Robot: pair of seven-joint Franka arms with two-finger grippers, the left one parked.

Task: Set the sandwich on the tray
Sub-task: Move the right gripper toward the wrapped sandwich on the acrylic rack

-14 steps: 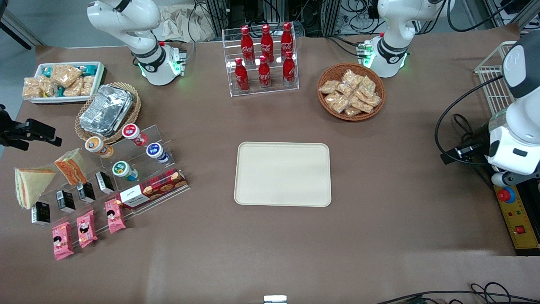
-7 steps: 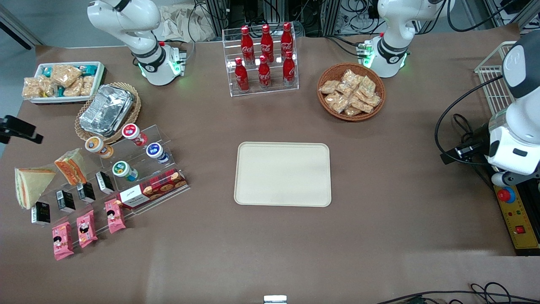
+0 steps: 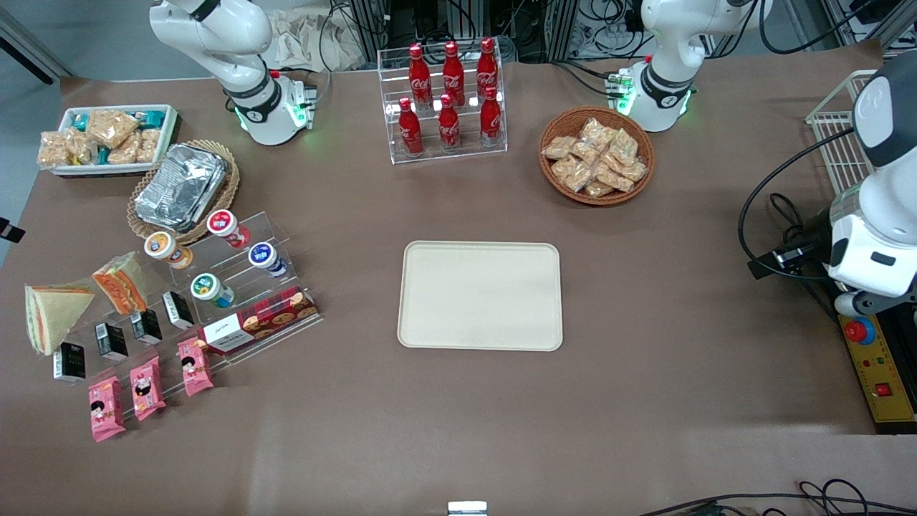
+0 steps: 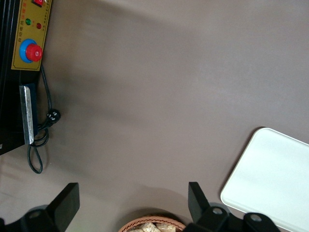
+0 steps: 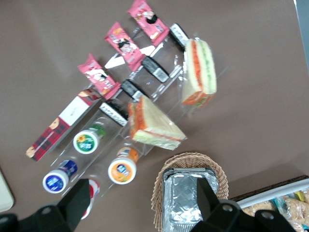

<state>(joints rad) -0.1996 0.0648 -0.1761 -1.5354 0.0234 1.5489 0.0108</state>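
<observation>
The sandwich (image 3: 51,315) is a clear-wrapped pale bread wedge with red-orange and green stripes along its edge. It leans at the working arm's end of the clear display stand and also shows in the right wrist view (image 5: 200,72). The cream tray (image 3: 480,295) lies flat mid-table, empty; it also shows in the left wrist view (image 4: 270,186). My gripper (image 5: 142,188) is open and empty, high above the foil container and cups, apart from the sandwich. In the front view only a dark tip of it (image 3: 6,231) shows at the frame edge.
A smaller orange-faced wedge (image 3: 122,282) stands beside the sandwich. The stand holds cups (image 3: 166,248), black boxes, pink packets (image 3: 147,387) and a cookie box. A foil container (image 3: 180,188) sits in a basket, with a white snack bin (image 3: 107,138), a cola rack (image 3: 448,100) and a snack basket (image 3: 596,155).
My gripper has slid sideways out of the front view past the working arm's end of the table. Nothing on the table has moved.
</observation>
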